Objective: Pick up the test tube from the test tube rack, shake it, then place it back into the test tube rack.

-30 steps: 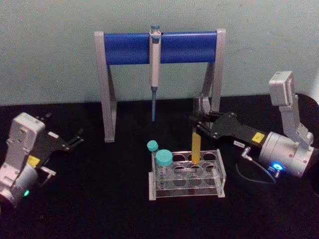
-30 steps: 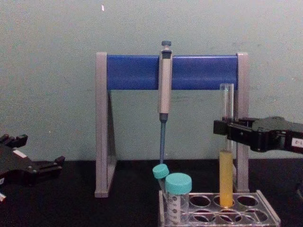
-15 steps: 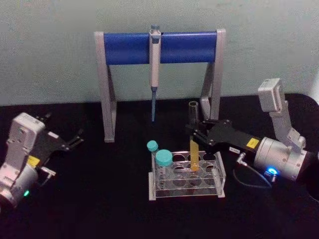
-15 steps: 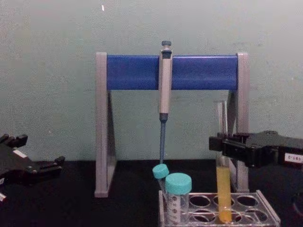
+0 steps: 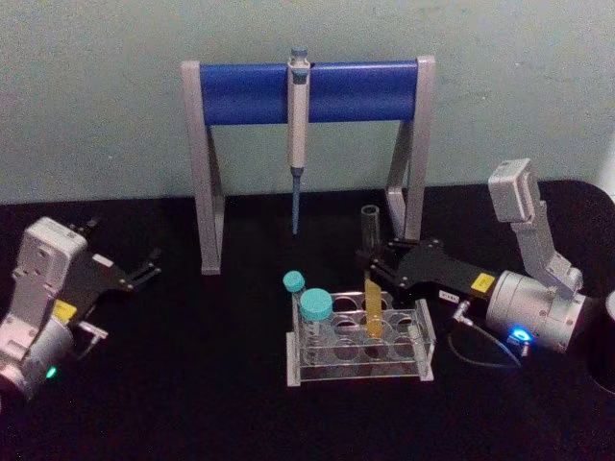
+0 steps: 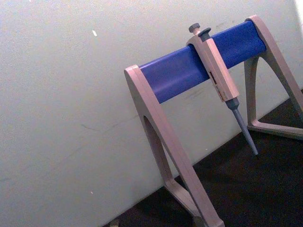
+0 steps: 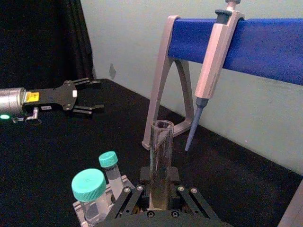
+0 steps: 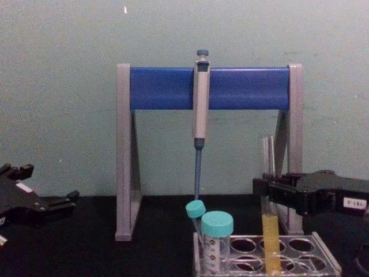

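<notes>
Your right end effector (image 5: 371, 259) is gripping the test tube (image 5: 372, 305) around its clear middle, fingers closed on the glass. The tube's yellow lower part is passing through a hole in the test tube rack (image 5: 357, 363). You should be holding it upright, lowering straight until the rounded bottom seats, then releasing gently. Your left end effector (image 5: 146, 268) is sitting parked, fingers spread, at the left of the worktop (image 5: 192, 403).

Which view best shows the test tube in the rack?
Chest view: the test tube stands side-on, its yellow end inside the test tube rack, right gripper clamped on it. Head view shows it from above; right wrist view, its open upper part.
</notes>
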{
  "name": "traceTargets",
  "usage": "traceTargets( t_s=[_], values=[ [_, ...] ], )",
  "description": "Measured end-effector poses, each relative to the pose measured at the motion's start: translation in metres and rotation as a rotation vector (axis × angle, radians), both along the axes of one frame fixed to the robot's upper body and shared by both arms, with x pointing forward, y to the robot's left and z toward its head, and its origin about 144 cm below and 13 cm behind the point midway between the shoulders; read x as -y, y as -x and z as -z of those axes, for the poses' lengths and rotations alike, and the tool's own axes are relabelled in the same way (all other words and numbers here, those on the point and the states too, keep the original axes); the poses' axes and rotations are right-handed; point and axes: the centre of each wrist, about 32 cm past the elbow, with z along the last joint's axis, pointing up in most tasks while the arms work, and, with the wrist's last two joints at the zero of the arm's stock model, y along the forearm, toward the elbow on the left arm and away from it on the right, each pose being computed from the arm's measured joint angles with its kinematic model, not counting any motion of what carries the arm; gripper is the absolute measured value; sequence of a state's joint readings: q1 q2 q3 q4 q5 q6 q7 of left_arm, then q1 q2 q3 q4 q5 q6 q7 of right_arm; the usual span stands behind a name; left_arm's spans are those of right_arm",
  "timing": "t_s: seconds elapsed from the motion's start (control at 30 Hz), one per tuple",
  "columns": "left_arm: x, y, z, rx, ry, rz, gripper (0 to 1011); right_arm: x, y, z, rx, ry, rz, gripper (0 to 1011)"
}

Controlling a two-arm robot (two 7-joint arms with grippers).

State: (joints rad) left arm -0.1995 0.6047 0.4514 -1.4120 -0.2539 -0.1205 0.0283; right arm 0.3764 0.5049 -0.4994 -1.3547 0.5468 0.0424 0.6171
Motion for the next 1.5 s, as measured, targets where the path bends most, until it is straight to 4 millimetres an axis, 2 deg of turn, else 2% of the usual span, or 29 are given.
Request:
traceTargets(
  t_s=[1.27, 1.4, 1.5],
  values=[
    [0.0000, 0.0000, 0.0000, 0.000, 0.000, 0.000, 1001, 0.0000, 0.0004, 0.0010, -0.015, 0.022, 0.012, 233],
    [0.0000, 0.0000, 0.0000, 0.000, 0.000, 0.000, 1001, 0.0000, 0.0004, 0.0010, -0.015, 0.021, 0.012, 308],
    [0.0000, 0.0000, 0.0000, 0.000, 0.000, 0.000, 1001, 0.0000, 0.0004, 0.0010, -0.015, 0.021, 0.012, 416]
  ],
)
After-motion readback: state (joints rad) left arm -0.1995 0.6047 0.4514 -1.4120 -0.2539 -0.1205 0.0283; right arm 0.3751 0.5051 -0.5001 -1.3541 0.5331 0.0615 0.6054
